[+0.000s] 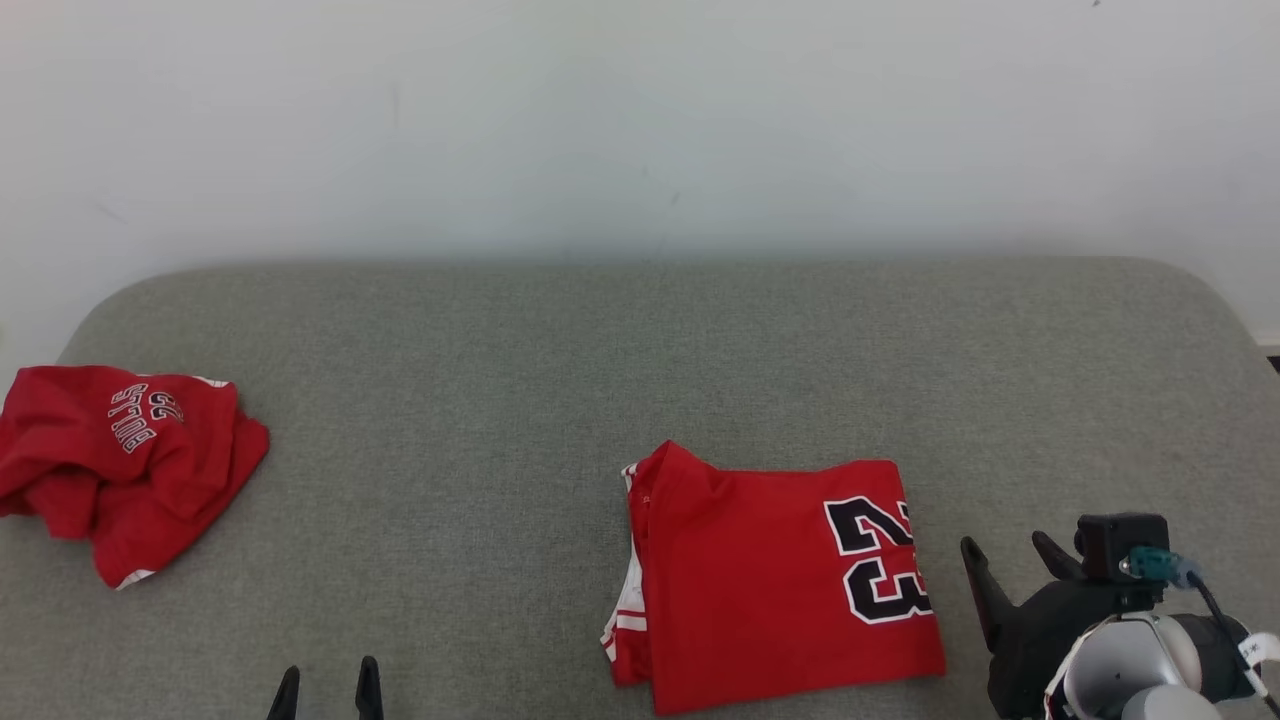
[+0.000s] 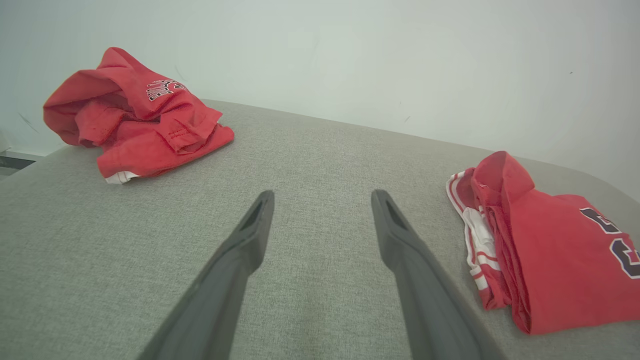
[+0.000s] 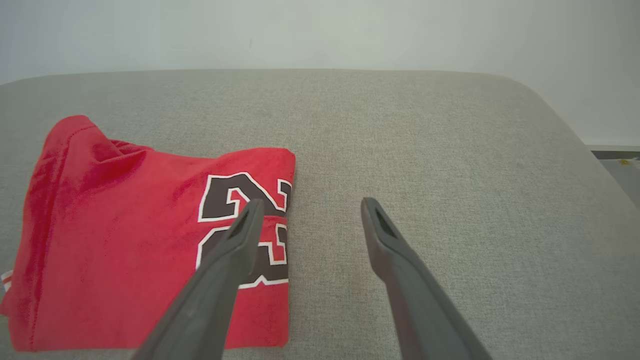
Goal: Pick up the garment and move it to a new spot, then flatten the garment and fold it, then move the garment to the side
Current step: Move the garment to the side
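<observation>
A red garment (image 1: 770, 580) with a black "23" lies folded in a rough rectangle on the grey padded surface (image 1: 640, 350), right of centre. My right gripper (image 1: 1005, 560) stands open just to its right, empty; in the right wrist view the gripper (image 3: 312, 205) hovers by the folded garment's (image 3: 125, 240) numbered edge. My left gripper (image 1: 325, 690) is open and empty at the bottom edge, left of the folded garment. Its wrist view shows the open gripper (image 2: 322, 197) over bare fabric, with the folded garment (image 2: 550, 250) to the right.
A second red garment (image 1: 120, 460) lies crumpled at the far left of the surface, also seen crumpled in the left wrist view (image 2: 140, 120). A pale wall (image 1: 640, 120) rises behind. The surface's rounded right edge drops to the floor (image 3: 620, 170).
</observation>
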